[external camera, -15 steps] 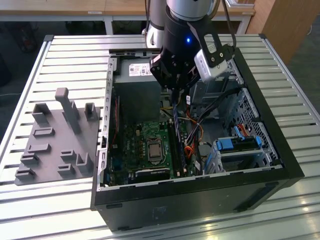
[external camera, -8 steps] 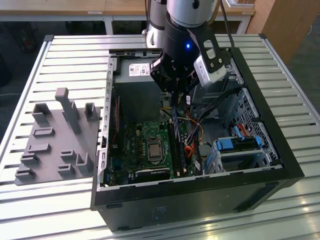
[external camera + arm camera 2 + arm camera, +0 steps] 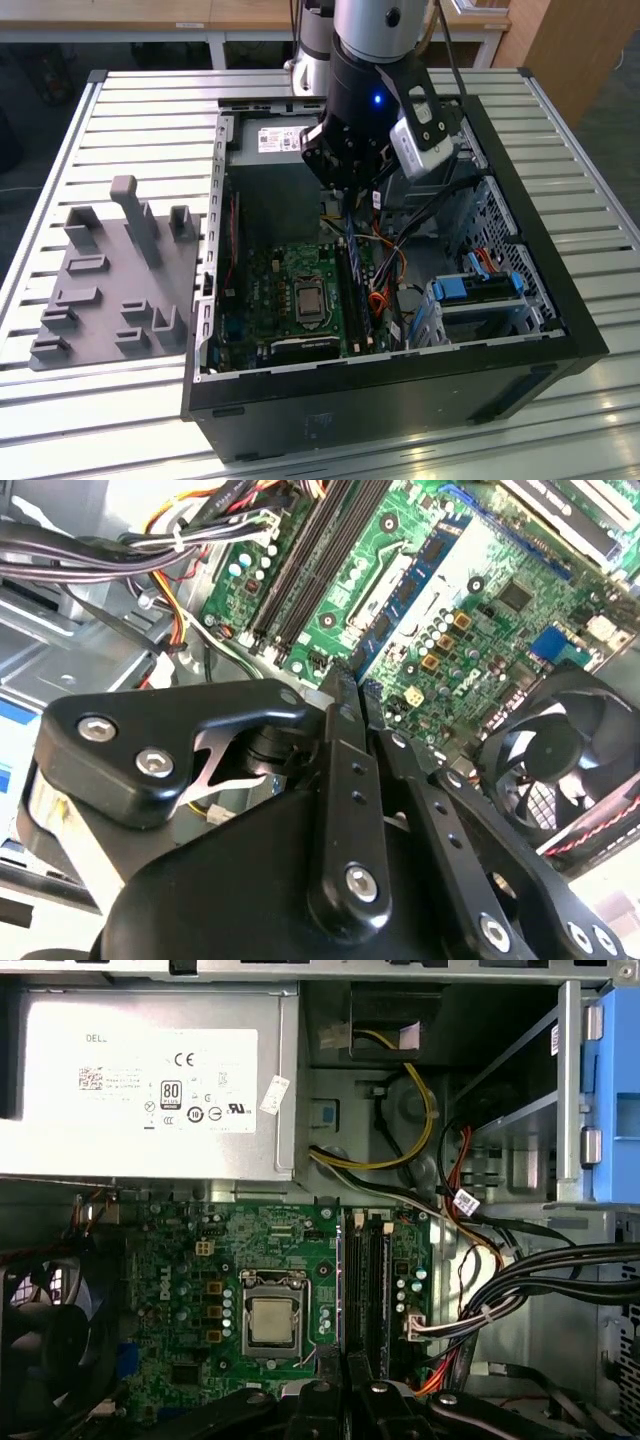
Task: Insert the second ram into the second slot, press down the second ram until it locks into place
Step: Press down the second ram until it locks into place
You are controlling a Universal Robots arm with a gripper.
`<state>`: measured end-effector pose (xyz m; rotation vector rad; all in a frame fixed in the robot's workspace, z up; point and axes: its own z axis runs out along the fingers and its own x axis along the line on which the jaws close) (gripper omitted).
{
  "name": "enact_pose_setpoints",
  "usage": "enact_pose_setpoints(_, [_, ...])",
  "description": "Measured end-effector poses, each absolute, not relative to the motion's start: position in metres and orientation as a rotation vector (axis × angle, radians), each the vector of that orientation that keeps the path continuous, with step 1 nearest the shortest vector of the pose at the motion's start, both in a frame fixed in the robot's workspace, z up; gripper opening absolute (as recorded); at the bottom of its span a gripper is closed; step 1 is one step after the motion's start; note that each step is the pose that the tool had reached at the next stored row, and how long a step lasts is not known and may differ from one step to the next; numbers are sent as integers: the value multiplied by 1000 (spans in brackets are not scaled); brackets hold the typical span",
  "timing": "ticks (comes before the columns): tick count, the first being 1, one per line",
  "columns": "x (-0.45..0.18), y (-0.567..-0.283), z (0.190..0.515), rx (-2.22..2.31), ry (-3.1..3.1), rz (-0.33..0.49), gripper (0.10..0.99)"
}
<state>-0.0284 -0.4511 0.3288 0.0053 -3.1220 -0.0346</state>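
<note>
Bringing the second ram to its slot is judged the step in hand: read from the exterior view's left, the grey fixture tray (image 3: 110, 270) is passed, then the green motherboard (image 3: 290, 285), where the second ram (image 3: 356, 295) is found held on edge above the slots beside the processor socket (image 3: 308, 298), not yet seated, and the slot latches cannot be made out. Gripper (image 3: 349, 195) is held at the strip's far end, jaws closed on it. Item: long, thin blue strip; lining it up with its slot and lowering it in is judged to be called for.
</note>
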Motion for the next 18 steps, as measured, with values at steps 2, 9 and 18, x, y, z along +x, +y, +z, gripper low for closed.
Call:
enact_pose_setpoints(2, [-28, -451, 327, 5, -3122, -35, 137])
enact_pose_setpoints(9, [-28, -451, 323, 5, -3122, -34, 137])
enact_pose_setpoints(18, [-28, -451, 319, 4, -3122, -35, 137])
